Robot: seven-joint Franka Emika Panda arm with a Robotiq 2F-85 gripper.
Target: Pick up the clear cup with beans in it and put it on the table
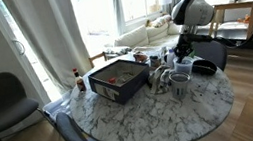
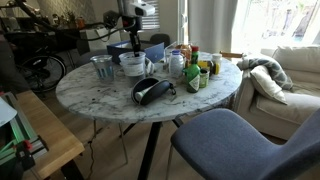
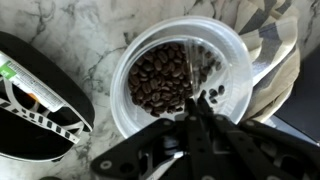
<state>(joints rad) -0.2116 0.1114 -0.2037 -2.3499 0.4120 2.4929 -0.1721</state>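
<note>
A robot's gripper (image 3: 197,112) reaches over the clear cup (image 3: 180,85) of coffee beans, seen from above in the wrist view. Its two dark fingers (image 3: 190,125) are drawn together over the beans in the cup's opening. The cup sits over the white marble table (image 3: 100,40), just beside a black object (image 3: 40,110) with a pale edge. In both exterior views the arm comes down among the clutter on the round table (image 1: 154,117) (image 2: 110,105), the gripper (image 1: 181,54) (image 2: 131,47) low over it.
</note>
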